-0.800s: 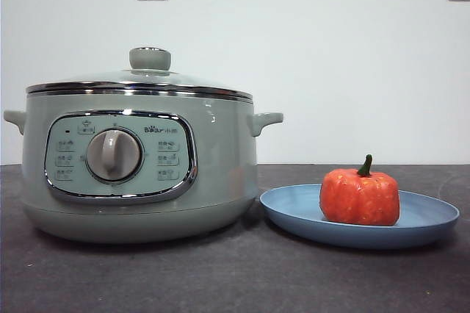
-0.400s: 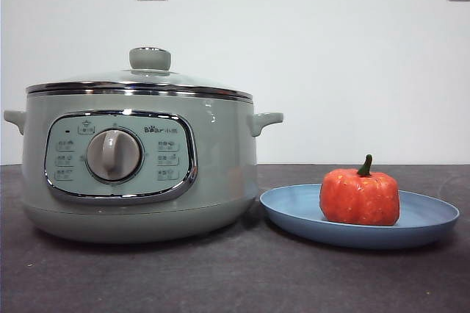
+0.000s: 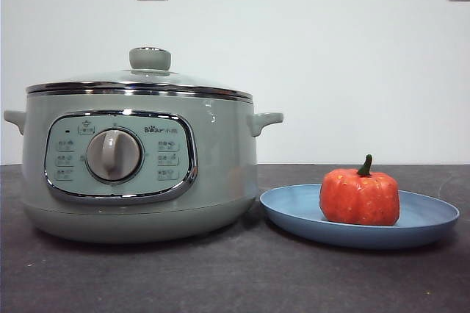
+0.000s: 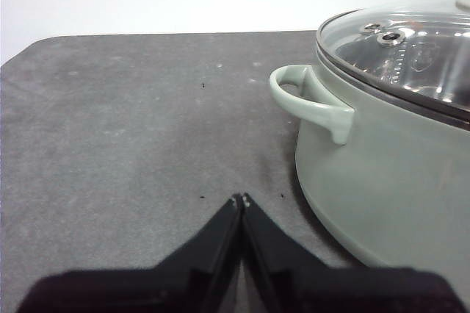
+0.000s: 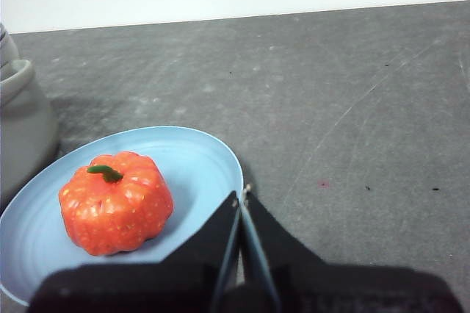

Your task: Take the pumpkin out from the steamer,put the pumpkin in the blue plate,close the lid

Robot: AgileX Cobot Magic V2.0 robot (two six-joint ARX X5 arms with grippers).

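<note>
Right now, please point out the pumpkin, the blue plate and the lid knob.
pumpkin (image 3: pixel 359 197): front view, middle of its orange body.
blue plate (image 3: pixel 294 210): front view, bare inner rim.
lid knob (image 3: pixel 150 58): front view, knob's side.

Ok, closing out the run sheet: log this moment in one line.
pumpkin: on blue plate | lid: on steamer | left gripper: shut, empty | right gripper: shut, empty

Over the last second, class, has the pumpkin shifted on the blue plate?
No. The pumpkin sits at the same spot on the blue plate, equally far from the steamer.
</note>
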